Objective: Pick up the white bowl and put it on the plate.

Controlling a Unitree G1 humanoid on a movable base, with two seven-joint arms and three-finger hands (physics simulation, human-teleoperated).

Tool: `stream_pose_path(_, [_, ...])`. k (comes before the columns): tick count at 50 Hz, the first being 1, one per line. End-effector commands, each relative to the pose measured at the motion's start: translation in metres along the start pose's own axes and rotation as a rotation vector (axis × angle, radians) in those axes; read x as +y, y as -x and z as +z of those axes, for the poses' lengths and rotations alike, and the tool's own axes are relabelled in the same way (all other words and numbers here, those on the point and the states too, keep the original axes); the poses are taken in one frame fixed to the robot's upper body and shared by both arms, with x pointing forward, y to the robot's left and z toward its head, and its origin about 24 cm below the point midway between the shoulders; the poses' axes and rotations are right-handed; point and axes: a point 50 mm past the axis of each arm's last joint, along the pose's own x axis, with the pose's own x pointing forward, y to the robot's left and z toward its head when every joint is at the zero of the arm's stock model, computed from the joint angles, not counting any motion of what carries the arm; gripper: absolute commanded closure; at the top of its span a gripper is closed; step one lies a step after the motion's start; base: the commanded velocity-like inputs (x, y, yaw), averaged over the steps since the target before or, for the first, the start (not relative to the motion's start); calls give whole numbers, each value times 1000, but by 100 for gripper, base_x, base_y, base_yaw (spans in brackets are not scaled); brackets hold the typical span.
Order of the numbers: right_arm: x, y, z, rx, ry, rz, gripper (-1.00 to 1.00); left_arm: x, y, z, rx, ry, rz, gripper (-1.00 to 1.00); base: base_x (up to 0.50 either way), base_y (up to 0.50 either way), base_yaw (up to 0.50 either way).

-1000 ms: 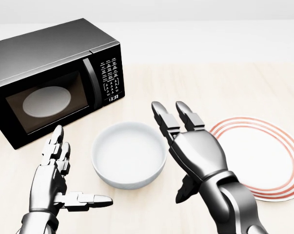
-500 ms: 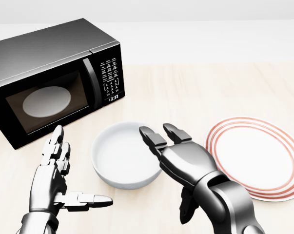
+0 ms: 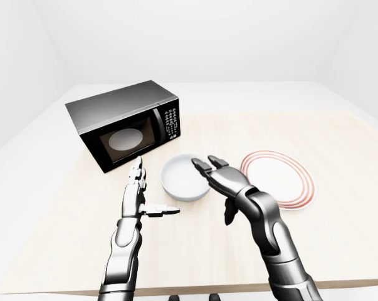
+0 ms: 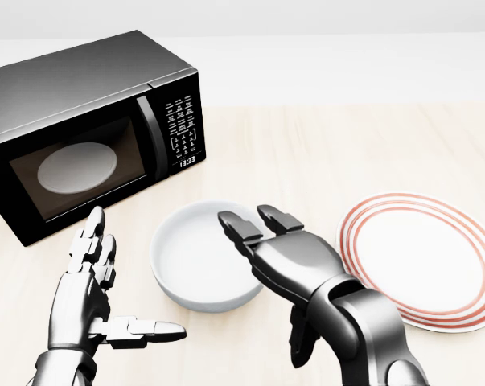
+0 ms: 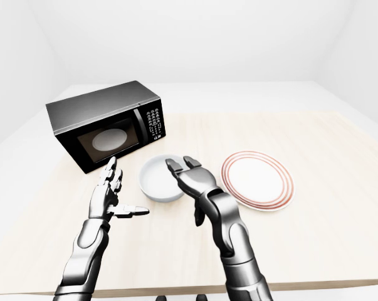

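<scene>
In the head view, the left hand (image 4: 93, 301) hovers spread wide (thumb out) beside the white bowl (image 4: 202, 259) on the worktop (image 4: 322, 153). The right hand (image 4: 278, 249), fingers wide, reaches over the bowl's right rim; the plate (image 4: 427, 261) lies right.

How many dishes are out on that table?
2. A white bowl sits in the middle of the head view, beside the microwave. A red-ringed plate lies to its right. A pale disc shows inside the microwave, which may be another.
</scene>
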Motion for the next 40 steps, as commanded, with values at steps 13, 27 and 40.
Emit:
stream_pose_path(13, [12,-27,6,-4,19,109,-100,0,0,0,0,0,0,-100,0,0,0])
stream_pose_path(27, [18,-34,4,0,18,150,-100,0,0,0,0,0,0,-100,0,0,0])
stream_pose_path(40, [31,-42,2,15,18,223,-100,0,0,0,0,0,0,-100,0,0,0])
